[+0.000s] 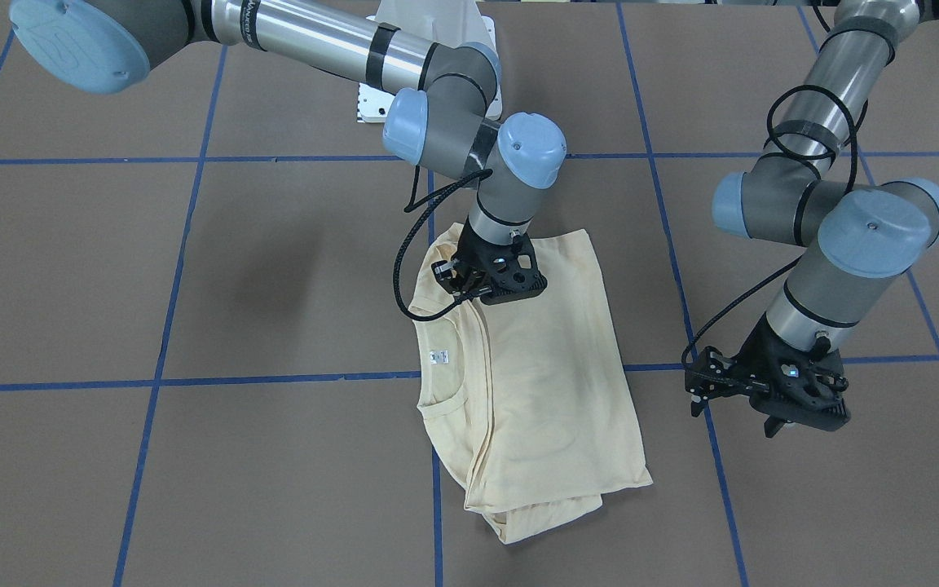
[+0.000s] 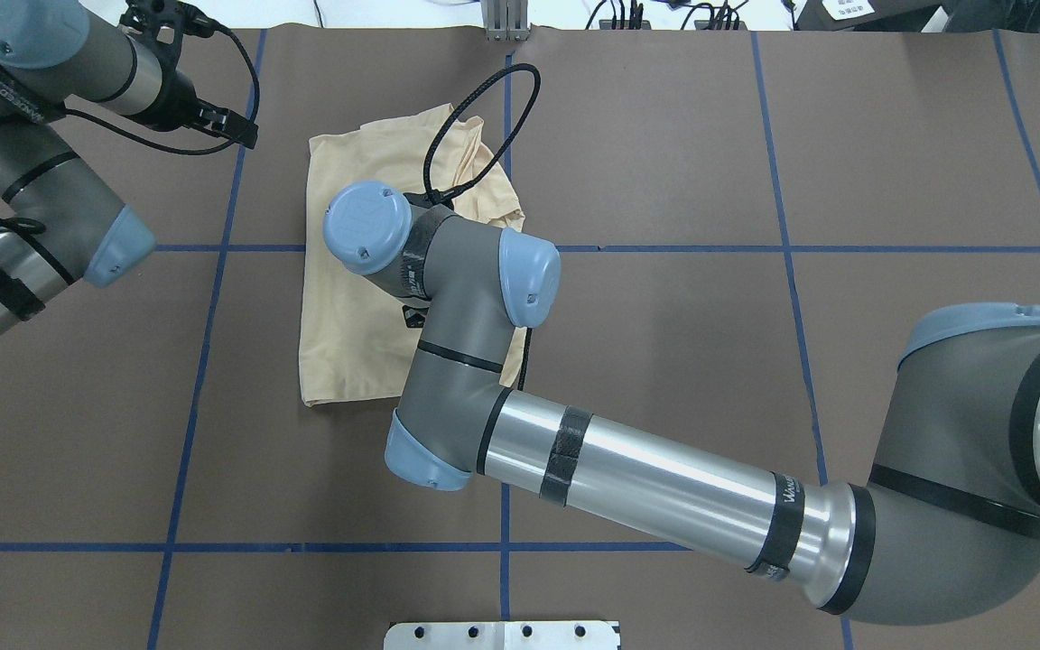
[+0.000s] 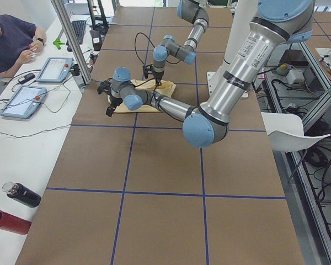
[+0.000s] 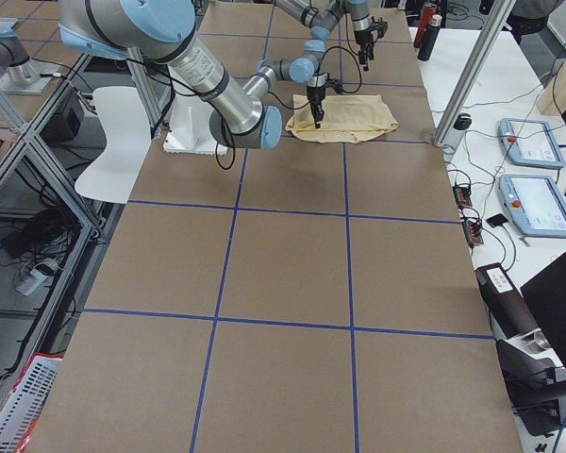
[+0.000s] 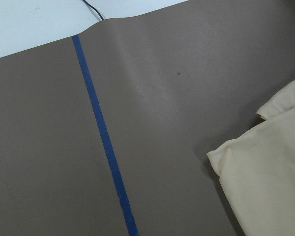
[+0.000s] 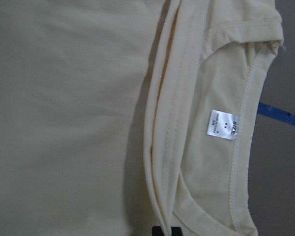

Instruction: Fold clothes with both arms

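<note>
Shirt (image 1: 543, 383) already folded compact on table (image 1: 192, 285), I'd guess one fold left; right gripper (image 1: 487, 292) over it, left gripper (image 1: 773, 416) clear, its fingers wide apart, the right's nearly together.

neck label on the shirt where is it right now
In the front-facing view the neck label sits near the folded shirt's left edge, just above the blue tape line and below the right hand.

The right arm (image 2: 646, 469) hides its jaws and much of the T-shirt (image 2: 348, 307) overhead.
</note>
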